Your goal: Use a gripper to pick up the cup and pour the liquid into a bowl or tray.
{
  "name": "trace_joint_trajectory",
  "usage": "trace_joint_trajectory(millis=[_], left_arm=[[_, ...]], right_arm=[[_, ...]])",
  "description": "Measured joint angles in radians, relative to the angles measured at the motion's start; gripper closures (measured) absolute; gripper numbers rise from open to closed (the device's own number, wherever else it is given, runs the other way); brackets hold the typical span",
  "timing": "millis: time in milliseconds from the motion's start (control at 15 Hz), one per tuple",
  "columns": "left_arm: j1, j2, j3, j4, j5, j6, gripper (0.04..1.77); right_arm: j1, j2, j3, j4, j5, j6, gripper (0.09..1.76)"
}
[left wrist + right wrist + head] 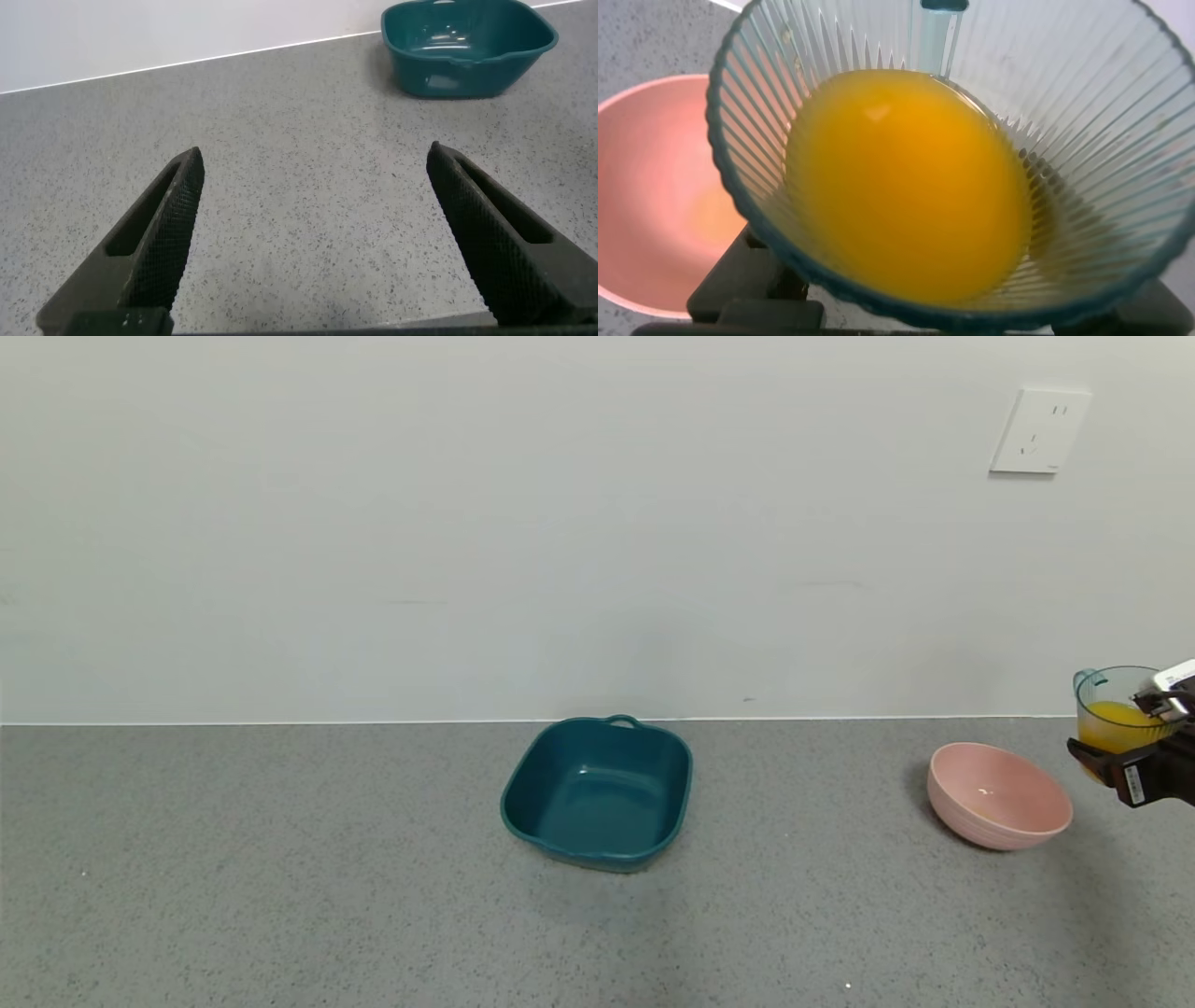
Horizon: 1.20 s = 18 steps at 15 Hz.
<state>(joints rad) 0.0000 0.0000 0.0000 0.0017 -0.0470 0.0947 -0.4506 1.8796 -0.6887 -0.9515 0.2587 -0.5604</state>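
My right gripper is at the far right edge of the head view, shut on the cup. The cup is a translucent blue-grey ribbed tumbler held above the counter, just right of the pink bowl. It holds orange-yellow liquid. In the right wrist view the cup fills the frame with the liquid inside, and the pink bowl lies beside and below it. The bowl looks empty. My left gripper is open over bare counter, out of the head view.
A dark teal square tray with a handle sits mid-counter, also seen in the left wrist view. The grey speckled counter meets a white wall with a socket at the upper right.
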Motion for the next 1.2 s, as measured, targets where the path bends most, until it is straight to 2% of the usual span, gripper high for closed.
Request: trace_joint_trajectory(millis=[733,1200], left_arm=[[0.0,0.0,0.0,0.0,0.0,0.0,0.09],[0.0,0.0,0.0,0.0,0.0,0.0,0.09]], right_arm=[[0.011,0.0,0.002,0.0,-0.012,-0.117,0.5],[0.005,0.0,0.008,-0.001,-0.027,-0.244,0.5]])
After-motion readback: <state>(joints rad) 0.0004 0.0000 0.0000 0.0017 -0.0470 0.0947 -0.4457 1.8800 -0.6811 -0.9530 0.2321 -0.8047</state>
